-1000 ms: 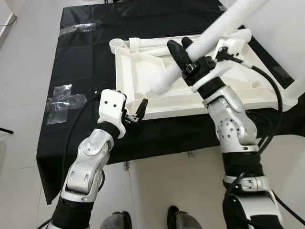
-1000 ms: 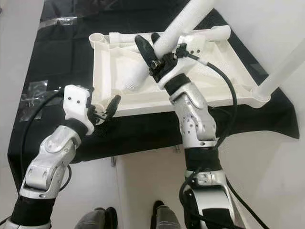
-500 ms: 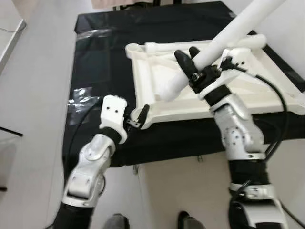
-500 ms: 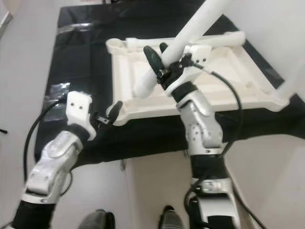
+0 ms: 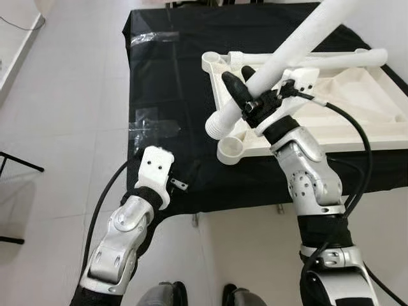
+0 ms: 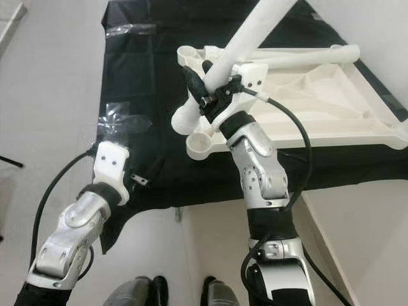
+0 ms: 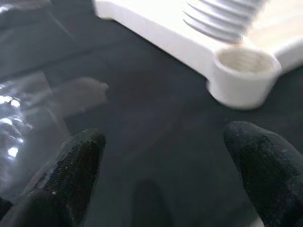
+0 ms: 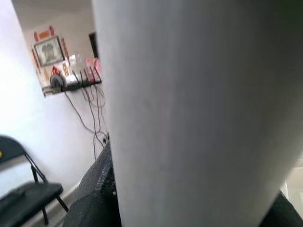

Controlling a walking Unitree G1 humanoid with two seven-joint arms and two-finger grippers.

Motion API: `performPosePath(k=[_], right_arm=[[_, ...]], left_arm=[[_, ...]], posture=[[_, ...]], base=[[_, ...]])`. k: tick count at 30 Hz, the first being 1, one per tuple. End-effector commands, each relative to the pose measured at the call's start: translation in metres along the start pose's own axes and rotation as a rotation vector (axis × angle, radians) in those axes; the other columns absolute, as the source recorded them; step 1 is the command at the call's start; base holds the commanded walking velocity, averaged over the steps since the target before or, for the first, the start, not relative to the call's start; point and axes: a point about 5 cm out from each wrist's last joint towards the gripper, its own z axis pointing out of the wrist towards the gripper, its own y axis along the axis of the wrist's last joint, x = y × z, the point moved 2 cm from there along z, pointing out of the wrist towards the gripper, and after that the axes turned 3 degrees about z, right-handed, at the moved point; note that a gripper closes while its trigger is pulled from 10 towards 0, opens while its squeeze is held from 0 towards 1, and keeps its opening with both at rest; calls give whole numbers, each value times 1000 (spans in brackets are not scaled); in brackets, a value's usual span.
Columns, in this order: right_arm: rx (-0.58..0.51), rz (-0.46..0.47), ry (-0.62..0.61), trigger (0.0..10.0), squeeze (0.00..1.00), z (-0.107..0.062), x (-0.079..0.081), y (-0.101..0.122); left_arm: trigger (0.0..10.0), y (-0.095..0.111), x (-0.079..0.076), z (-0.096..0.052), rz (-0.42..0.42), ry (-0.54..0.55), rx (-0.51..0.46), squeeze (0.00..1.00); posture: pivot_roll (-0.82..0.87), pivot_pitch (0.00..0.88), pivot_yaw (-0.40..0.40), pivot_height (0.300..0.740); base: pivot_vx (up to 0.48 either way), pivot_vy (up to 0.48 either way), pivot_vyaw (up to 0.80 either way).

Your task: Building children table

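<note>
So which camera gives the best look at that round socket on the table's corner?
The left wrist view: the socket sits close and you can see into its ribbed bore, with the leg's threaded end just above. Both eye views show it small, below the right gripper. The right wrist view faces the leg.

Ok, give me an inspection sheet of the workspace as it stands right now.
Surface: low table under a black cloth, clear tape patches stuck on it.
Job's things: white tabletop lying underside up on the cloth; threaded white leg held tilted, its threaded end just above the near corner socket.
Clutter: nothing seen.
Hands: right hand shut on the leg; left hand open, over bare cloth short of the socket.
Cables: black cables run along both arms, one looping by the right forearm.
Surroundings: pale tiled floor; a folding chair and wall wiring in the right wrist view.
</note>
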Motion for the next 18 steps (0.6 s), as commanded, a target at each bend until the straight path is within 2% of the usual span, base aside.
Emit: performPosePath(k=[1, 2, 6, 13, 18], right_arm=[[-18, -24, 16, 10000, 0, -1, 3, 2], [-18, -18, 14, 10000, 0, 0, 2, 3], [-17, -18, 14, 10000, 0, 0, 2, 3], [-9, -13, 32, 10000, 0, 0, 5, 1], [-12, -13, 49, 10000, 0, 0, 8, 1]], left_arm=[[10000, -10, -6, -4, 6, -40, 31, 0], [10000, -11, -7, -6, -33, -46, 28, 0], [10000, -12, -6, -7, -75, -39, 30, 0], [10000, -11, -10, -5, -77, -40, 32, 0], [10000, -3, -6, -2, -78, -7, -15, 0]], posture=[[26, 221, -16, 740], [26, 221, -16, 740], [23, 219, -18, 740], [23, 219, -18, 740], [22, 219, -18, 740]], base=[[0, 0, 0], [0, 0, 0], [0, 0, 0], [0, -455, 0], [0, 0, 0]])
